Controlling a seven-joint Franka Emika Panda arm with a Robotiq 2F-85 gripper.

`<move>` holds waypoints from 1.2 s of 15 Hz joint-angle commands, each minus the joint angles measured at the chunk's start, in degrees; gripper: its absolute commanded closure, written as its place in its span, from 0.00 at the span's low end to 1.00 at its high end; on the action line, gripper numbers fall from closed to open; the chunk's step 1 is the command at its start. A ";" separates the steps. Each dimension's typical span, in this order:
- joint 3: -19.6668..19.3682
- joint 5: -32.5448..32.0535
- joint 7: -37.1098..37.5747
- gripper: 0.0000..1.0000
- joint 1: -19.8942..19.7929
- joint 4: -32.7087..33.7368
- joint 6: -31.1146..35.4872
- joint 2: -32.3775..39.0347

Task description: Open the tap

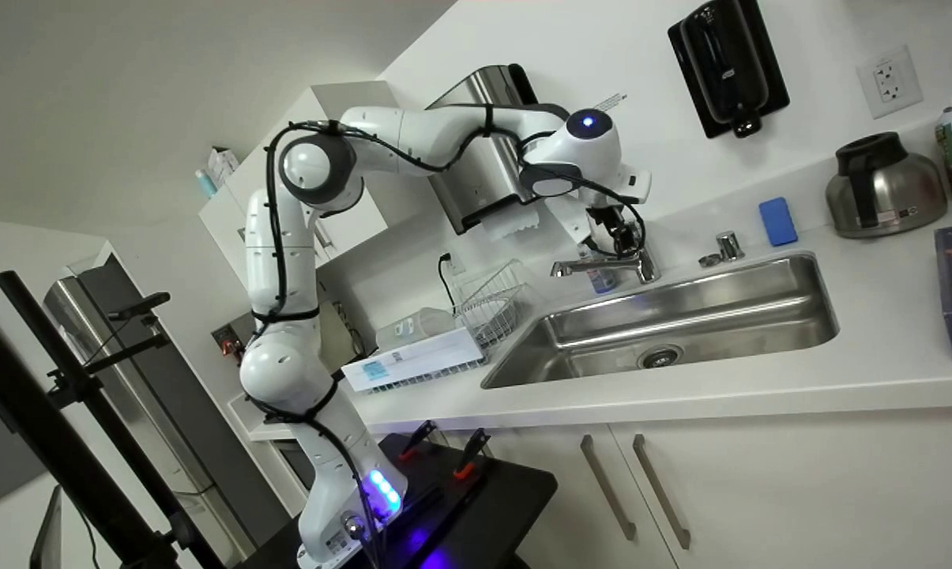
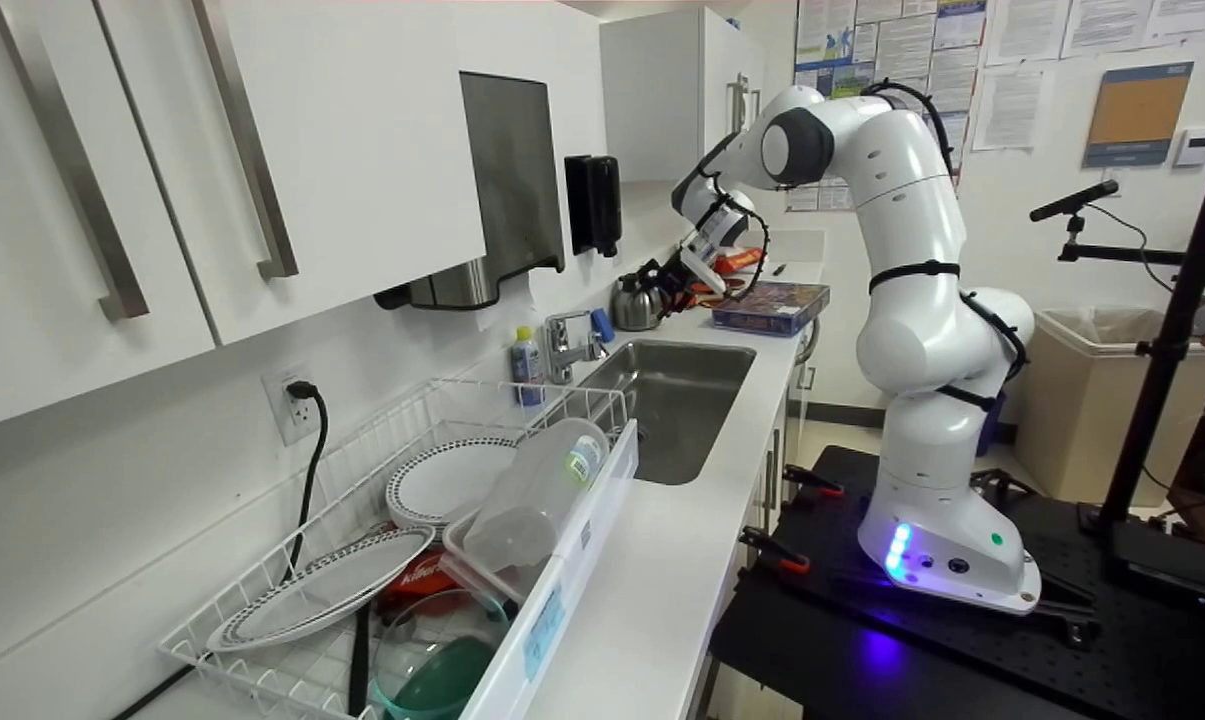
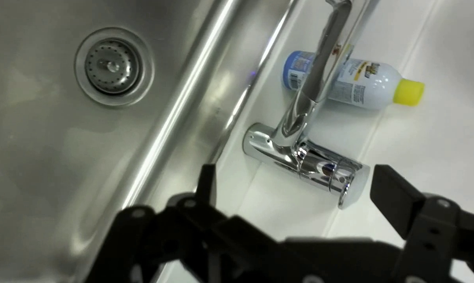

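The shiny chrome tap [image 1: 645, 267] stands behind the sink, and it also shows in an exterior view [image 2: 559, 352]. In the wrist view the tap [image 3: 281, 154] has its spout pointing up the picture and its flat-ended handle part at the lower right. My gripper [image 3: 296, 173] is open and empty. One finger is left of the tap's base and the other is just right of the handle end, with no clear contact. In an exterior view the gripper [image 1: 622, 235] is at the top of the tap and partly hides the handle. The gripper also shows in an exterior view [image 2: 665, 287].
A steel sink [image 1: 713, 307] lies in front of the tap. A yellow-capped bottle [image 3: 372, 84] stands behind the spout. A dish rack [image 2: 602, 505] holds plates and containers. A stubby chrome fitting [image 1: 730, 246], a blue sponge [image 1: 777, 221] and a kettle [image 1: 890, 197] stand along the wall.
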 commanded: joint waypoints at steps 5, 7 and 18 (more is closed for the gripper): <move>-0.33 1.85 2.24 0.00 -1.04 4.95 -2.28 3.96; 0.82 4.69 8.45 0.00 -1.43 5.56 -5.42 4.97; 1.83 31.09 5.86 0.00 5.53 7.05 4.10 8.39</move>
